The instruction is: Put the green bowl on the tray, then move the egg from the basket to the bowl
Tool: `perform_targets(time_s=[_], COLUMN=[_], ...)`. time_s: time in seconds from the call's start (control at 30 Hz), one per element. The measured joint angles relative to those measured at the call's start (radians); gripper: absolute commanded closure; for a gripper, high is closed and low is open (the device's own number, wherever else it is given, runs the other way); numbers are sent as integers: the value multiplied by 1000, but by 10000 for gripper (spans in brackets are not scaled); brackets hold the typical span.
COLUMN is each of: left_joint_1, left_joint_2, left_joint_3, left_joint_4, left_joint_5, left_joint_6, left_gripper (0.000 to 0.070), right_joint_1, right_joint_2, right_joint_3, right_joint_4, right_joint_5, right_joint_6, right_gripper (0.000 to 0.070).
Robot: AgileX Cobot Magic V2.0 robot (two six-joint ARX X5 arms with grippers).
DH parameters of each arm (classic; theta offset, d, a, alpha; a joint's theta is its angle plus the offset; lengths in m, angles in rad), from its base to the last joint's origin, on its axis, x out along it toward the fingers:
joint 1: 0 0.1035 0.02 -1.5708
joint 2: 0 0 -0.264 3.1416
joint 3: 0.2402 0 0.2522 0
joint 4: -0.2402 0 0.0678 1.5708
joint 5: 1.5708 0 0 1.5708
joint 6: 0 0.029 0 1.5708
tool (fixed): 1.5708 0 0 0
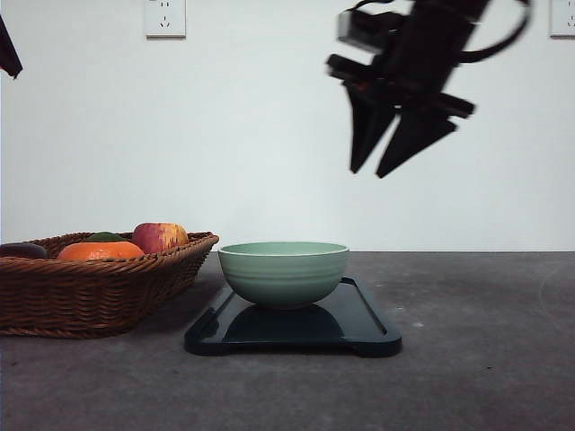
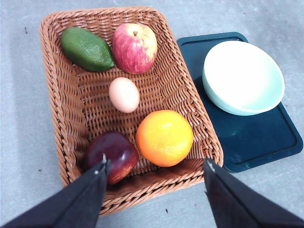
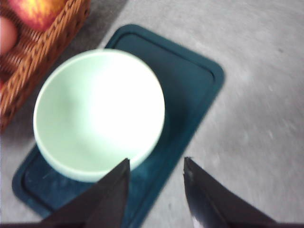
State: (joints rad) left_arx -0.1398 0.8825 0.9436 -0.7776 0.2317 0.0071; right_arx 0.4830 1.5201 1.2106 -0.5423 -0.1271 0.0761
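The pale green bowl (image 1: 283,271) stands empty on the dark tray (image 1: 368,334), toward the tray's basket end (image 2: 242,76) (image 3: 97,114). The egg (image 2: 124,94) lies in the middle of the wicker basket (image 2: 59,99) (image 1: 81,292), between an apple and an orange. My right gripper (image 1: 370,171) hangs open high above the tray's right part, nothing between its fingers (image 3: 156,166). My left gripper (image 2: 155,165) is open above the basket's near end, well above the fruit.
Around the egg in the basket lie a green avocado (image 2: 87,48), a red-yellow apple (image 2: 135,47), an orange (image 2: 164,137) and a dark red apple (image 2: 111,154). The grey tabletop (image 1: 485,341) stretches right of the tray. A white wall stands behind.
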Motion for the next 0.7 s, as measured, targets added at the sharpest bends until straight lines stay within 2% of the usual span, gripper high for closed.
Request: perform_targets(time_s=[0.13,0.33,0.53,0.7], left_joint_1=[0,0,-10,-34], left_joint_2=[0,0,0,29], left_joint_3=[0,0,0,23], left_joint_4=[1,4,3,0], left_joint_5=[0,0,0,1], left_joint_6=[0,-19,-43,-126], left_gripper=[305,306,309,308], right_joint_1=[0,0,1,0], right_joint_2=[-158,-368,-540,-589], right_joint_3=[-187,-389,-498,-516], right_joint_4=[77,90,83,54], right_joint_5=[1,28,50,50], right_joint_6=[0,-1,2,11], right_gripper=[479,479,479,479])
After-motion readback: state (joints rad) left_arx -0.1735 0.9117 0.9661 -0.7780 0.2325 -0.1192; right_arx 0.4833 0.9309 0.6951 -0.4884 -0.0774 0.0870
